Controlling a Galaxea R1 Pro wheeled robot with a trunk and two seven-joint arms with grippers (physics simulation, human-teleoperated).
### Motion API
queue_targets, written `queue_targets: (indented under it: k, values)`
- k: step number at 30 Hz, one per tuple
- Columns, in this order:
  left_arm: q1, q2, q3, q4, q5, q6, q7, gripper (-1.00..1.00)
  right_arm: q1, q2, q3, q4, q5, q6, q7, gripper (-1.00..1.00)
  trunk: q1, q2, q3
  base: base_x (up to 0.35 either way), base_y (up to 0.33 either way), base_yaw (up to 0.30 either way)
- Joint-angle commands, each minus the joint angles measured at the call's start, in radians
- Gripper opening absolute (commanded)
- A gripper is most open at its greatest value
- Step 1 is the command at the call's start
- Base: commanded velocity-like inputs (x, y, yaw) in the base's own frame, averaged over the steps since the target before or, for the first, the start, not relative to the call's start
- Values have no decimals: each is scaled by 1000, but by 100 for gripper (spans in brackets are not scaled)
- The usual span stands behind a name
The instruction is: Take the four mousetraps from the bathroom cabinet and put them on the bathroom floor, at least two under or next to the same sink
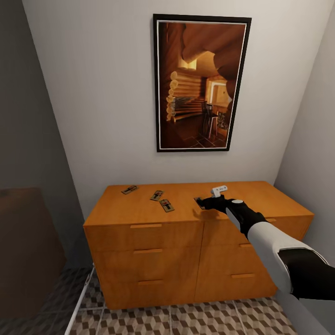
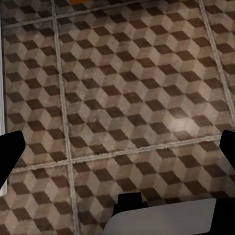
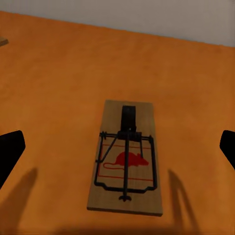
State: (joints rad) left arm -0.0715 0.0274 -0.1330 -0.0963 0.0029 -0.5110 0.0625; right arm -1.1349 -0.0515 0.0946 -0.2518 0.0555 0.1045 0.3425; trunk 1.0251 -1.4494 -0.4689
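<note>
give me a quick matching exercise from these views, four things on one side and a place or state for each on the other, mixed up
Things:
1. right gripper
2. mousetrap in the right wrist view
3. framed picture
4. bathroom floor

Places or states:
A. hangs on the wall above the cabinet
B. cube-patterned tiles below the left gripper
C. open, over the cabinet top
D. lies flat on the orange wood

Pairs: 1-C, 2-D, 3-A, 4-B

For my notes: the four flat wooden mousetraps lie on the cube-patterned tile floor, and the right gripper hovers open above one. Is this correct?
Not quite. The mousetraps lie on top of the orange-brown wooden cabinet, as the head view shows; the right gripper does hover open above one.
</note>
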Motion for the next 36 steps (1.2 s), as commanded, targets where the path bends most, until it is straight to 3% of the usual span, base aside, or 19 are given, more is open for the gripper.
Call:
queue_targets:
  k: [1, 36]
  values:
    - [-1, 0, -8, 1, 0, -3, 7, 100, 0, -1, 4, 0, 6, 1, 2, 100, 0, -1, -1, 0, 0, 0]
    - [-1, 0, -8, 1, 0, -3, 7, 100, 2, -6, 4, 12, 5, -20, 19, 100, 0, -1, -1, 0, 0, 0]
